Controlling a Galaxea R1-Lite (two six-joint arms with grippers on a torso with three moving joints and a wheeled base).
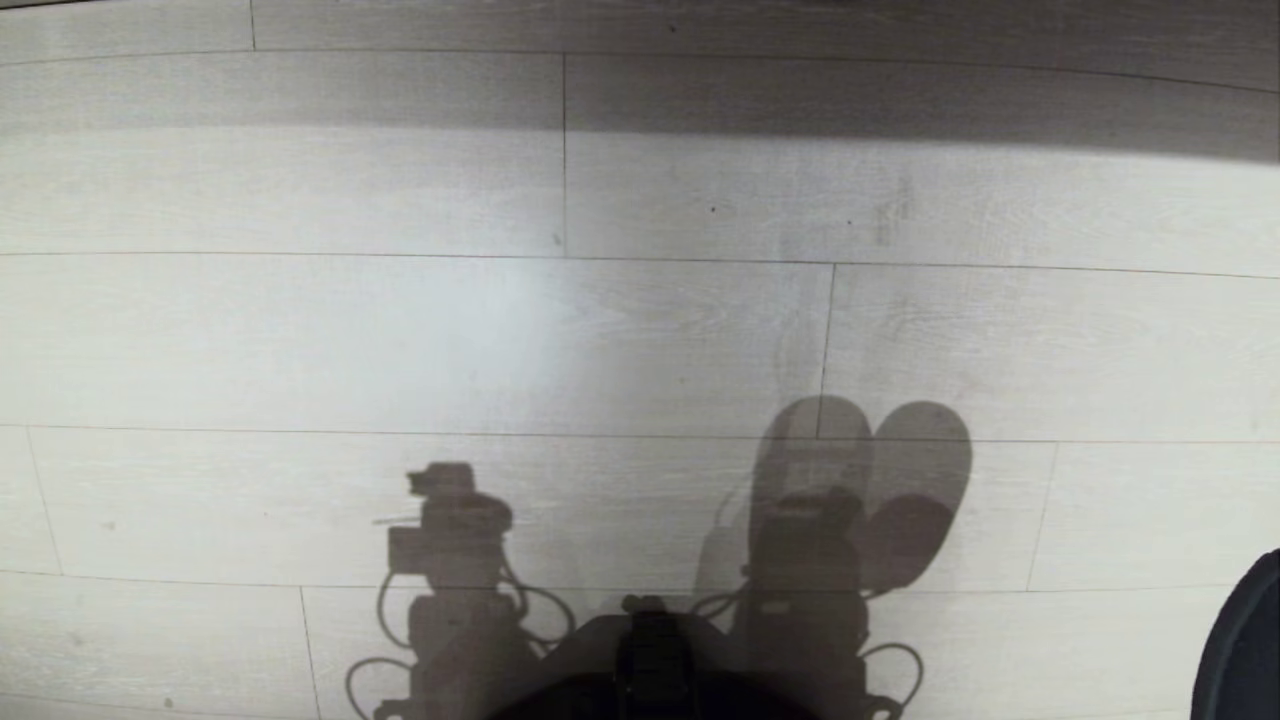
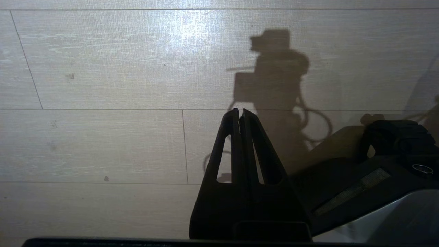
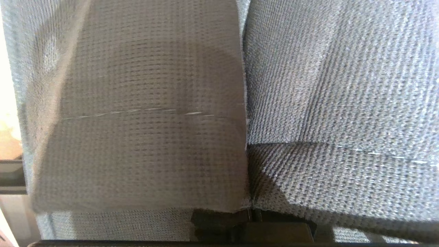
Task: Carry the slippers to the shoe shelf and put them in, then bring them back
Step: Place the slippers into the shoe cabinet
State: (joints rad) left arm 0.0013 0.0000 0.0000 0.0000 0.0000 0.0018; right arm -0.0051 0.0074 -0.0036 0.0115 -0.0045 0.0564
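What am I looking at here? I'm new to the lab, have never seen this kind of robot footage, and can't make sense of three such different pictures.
These are three cameras on one two-armed robot on wheels, all taken at the same moment. The head view looks straight down at a pale plank floor; the dark shapes there are only shadows of the robot's arms, and the two rounded lobes on the right are the shadow of a pair of slippers. The left wrist view looks along the left gripper, whose black fingers are pressed together and hold nothing above the floor. The right wrist view is nearly filled by grey woven fabric: that is the slippers, side by side, very close to the lens. The right gripper barely shows at the picture's edge, shut on them. No shoe shelf appears in any view.
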